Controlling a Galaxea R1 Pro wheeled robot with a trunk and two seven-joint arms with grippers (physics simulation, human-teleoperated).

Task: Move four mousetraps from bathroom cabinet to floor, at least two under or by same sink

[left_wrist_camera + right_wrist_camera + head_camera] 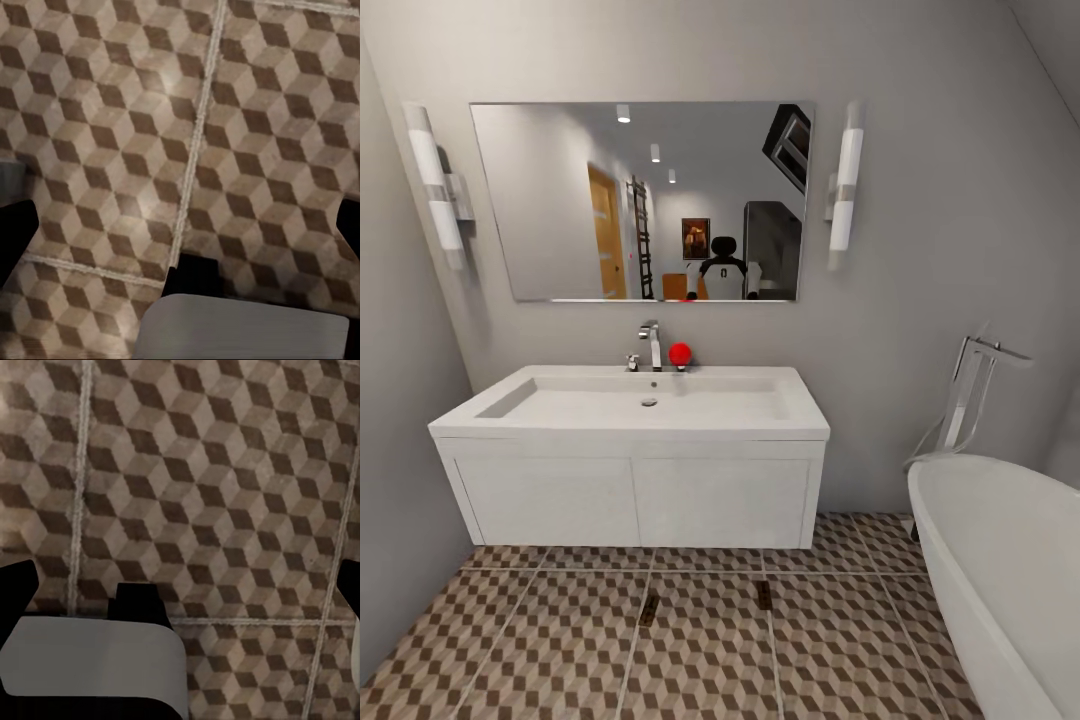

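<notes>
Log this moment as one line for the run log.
sink ahead | two mousetraps on bathroom floor in front of it | left pincer open | right pincer open

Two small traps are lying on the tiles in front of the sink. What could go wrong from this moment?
1. The two mousetraps are brown and blend into the patterned bathroom floor; the base might roll over them if it drives forward.
2. They lie in front of the sink, not under it, so "next to" may arguably not be met.
3. The bathtub stands close on the right; turning there risks a bump.
</notes>
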